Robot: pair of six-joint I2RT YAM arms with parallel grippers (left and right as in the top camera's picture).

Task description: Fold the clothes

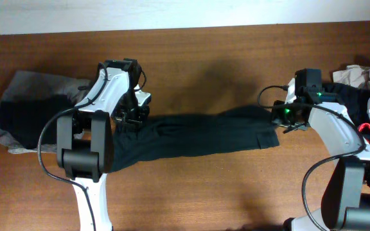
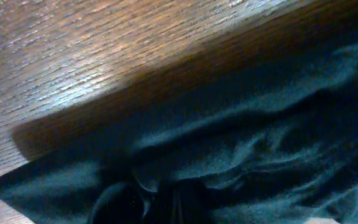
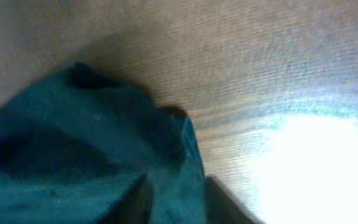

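White-shelled left arm (image 1: 105, 90) and right arm (image 1: 333, 128), black joints, black cables (image 1: 40, 149), green wrist light (image 1: 288, 112).

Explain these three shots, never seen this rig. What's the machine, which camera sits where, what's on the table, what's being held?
It is a robot with two arms at a wooden table, and each arm ends in a two-finger claw. The wide picture comes from a fixed camera above the table. The two close-ups come from cameras on the wrists, each looking down past its own claw.

A black garment lies stretched across the table between the arms. The left claw is shut on one end of it, and the left wrist view shows the cloth bunched there. The right claw sits at the other end, but its close-up is too blurred to tell whether it grips.

A grey-and-black heap of clothes lies at the left edge. A second heap, with a red-trimmed piece, lies at the right edge.
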